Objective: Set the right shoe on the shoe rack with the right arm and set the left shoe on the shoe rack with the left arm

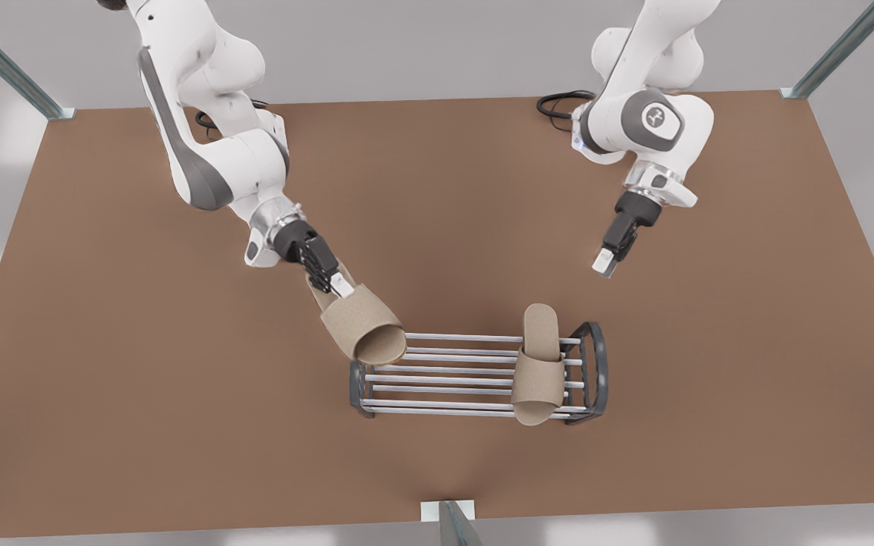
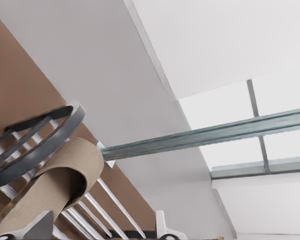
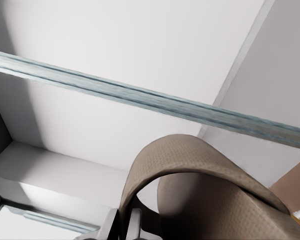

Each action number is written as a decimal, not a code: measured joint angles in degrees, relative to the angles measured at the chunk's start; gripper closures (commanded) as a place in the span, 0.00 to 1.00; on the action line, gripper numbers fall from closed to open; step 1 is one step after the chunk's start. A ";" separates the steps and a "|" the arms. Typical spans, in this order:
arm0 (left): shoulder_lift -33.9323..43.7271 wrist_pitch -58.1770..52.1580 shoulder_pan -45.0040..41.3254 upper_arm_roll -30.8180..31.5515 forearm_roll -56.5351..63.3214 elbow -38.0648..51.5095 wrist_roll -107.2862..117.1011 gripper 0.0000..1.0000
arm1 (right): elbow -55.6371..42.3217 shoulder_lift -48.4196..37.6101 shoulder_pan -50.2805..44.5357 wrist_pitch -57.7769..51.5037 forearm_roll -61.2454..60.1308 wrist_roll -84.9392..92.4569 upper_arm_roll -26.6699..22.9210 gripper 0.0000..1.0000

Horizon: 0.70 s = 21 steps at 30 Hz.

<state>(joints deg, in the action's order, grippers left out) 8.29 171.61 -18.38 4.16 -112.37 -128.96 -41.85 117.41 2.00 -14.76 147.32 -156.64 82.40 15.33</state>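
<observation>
tan right shoe (image 1: 365, 327) clamped by the strap edge in the right gripper (image 1: 338, 287), tilted toe-up over the free end of the shoe rack (image 1: 452, 371), left shoe (image 1: 537, 364) already parked across the rods, left gripper (image 1: 605, 265) spread empty and waiting above the table behind, so next up probably: level out, lower, let go.

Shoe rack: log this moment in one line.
right gripper shut on held slipper | left gripper open, waiting | other slipper on shoe rack
</observation>
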 measured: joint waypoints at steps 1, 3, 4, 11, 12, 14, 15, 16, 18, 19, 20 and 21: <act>-2.00 -0.07 0.18 -2.62 1.73 -0.08 -1.06 0.00 | -2.08 1.36 -1.67 1.20 -2.23 -0.41 0.05 0.79; -5.79 -2.62 0.21 -9.47 5.25 -0.09 -4.07 0.00 | -6.39 5.38 -4.53 3.11 -6.80 -0.84 0.11 0.79; -7.19 -5.76 -0.42 -14.30 8.95 0.02 -5.50 0.00 | -8.64 7.80 -5.61 3.85 -8.90 -0.90 0.08 0.79; -11.45 -32.58 17.79 -20.89 68.15 17.09 -0.66 0.00 | -18.32 19.41 -9.44 6.49 -9.36 0.88 -0.58 0.79; -12.17 -37.33 19.11 -20.42 74.89 20.83 1.08 0.00 | -19.95 21.29 -10.15 6.61 -9.36 1.18 -1.32 0.79; -13.70 -47.10 18.54 -17.42 87.34 27.69 4.65 0.00 | -22.47 24.79 -11.60 6.70 -9.36 1.87 -3.17 0.79; -14.16 -52.03 15.75 -15.58 92.96 30.55 6.40 0.00 | -23.05 26.22 -12.52 6.45 -9.36 2.21 -4.18 0.79; -14.36 -57.01 11.78 -13.90 97.62 33.11 8.22 0.00 | -23.48 27.30 -13.05 6.14 -9.36 2.55 -4.97 0.79; -13.78 -65.36 3.37 -12.31 103.84 36.06 12.08 0.00 | -24.23 28.81 -13.45 5.66 -9.36 3.19 -5.69 0.79; -12.85 -68.57 0.44 -12.17 105.86 36.76 14.04 0.00 | -25.07 29.80 -13.63 5.47 -9.36 3.53 -5.91 0.79; -12.22 -71.26 -1.32 -12.13 107.39 38.01 16.08 0.00 | -25.74 30.51 -14.02 5.31 -9.36 3.86 -6.51 0.79; -12.05 -73.50 -2.09 -12.09 108.55 39.73 18.10 0.00 | -26.18 30.87 -14.20 5.17 -9.36 4.18 -6.87 0.79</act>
<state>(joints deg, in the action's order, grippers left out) -3.76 98.12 -20.47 -7.93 -3.82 -89.23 -23.76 91.23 32.87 -28.96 152.50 -166.00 86.58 8.46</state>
